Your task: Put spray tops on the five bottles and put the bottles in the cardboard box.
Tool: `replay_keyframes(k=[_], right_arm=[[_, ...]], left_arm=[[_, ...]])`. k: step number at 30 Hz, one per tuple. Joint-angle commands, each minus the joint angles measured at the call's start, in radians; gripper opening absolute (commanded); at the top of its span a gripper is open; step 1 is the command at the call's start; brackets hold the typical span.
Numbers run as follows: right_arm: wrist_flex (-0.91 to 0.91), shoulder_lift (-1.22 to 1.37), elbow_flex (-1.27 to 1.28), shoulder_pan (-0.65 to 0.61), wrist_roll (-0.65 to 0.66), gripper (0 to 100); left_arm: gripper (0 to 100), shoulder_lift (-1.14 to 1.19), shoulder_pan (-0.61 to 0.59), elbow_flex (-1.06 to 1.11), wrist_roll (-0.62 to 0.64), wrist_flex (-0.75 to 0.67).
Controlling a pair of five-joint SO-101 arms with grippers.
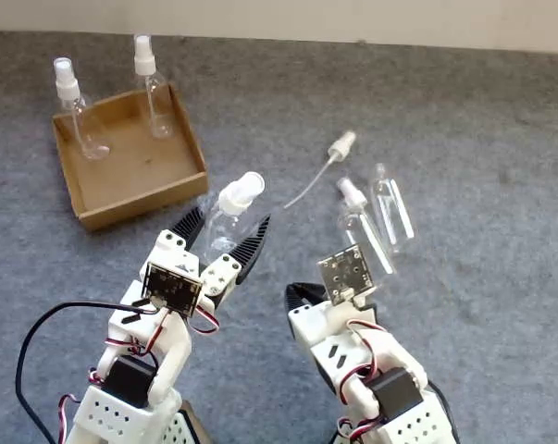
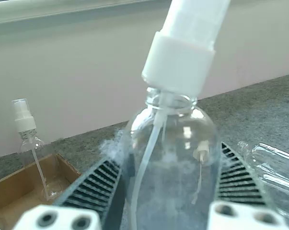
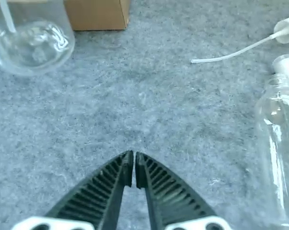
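The left gripper (image 1: 225,231) is partly open around the clear body of a spray bottle (image 1: 229,229), its ribbed jaws pressed against both sides and holding it upright above the table. The spray top (image 2: 182,52) sits on the neck just above the grip, though it looks tilted and perhaps not fully seated. Beyond the gripper and to its left lies the cardboard box (image 1: 130,208), with two capped bottles (image 1: 80,120) (image 1: 154,92) standing along its far side. The step in hand looks like boxing the third bottle. The next move calls for lifting it over the near wall and setting it down upright without knocking the standing pair. To the right, the right gripper (image 3: 134,165) is closed on nothing, low over the table. Ahead of it lie a capped bottle (image 1: 362,227), a bare bottle (image 1: 392,208) and a loose spray top (image 1: 341,146) with its tube, still to be joined.
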Motion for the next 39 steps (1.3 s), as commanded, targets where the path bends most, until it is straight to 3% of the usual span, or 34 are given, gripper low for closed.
replay_keyframes(k=[1,16,30,39], right_arm=[[-0.035,-0.008,0.117,-0.015,-0.012,0.5],[-0.231,-0.008,0.119,-0.018,-0.014,0.5],[-0.262,-0.008,0.119,-0.369,-0.012,0.5],[-0.369,-0.008,0.119,-0.403,-0.012,0.5]], left_arm=[[15,-0.007,-0.013,0.021,-0.003,0.003],[15,-0.013,-0.015,0.021,-0.003,-0.002],[15,-0.015,-0.14,0.021,-0.002,-0.106],[15,-0.015,-0.14,0.021,-0.002,-0.107]])
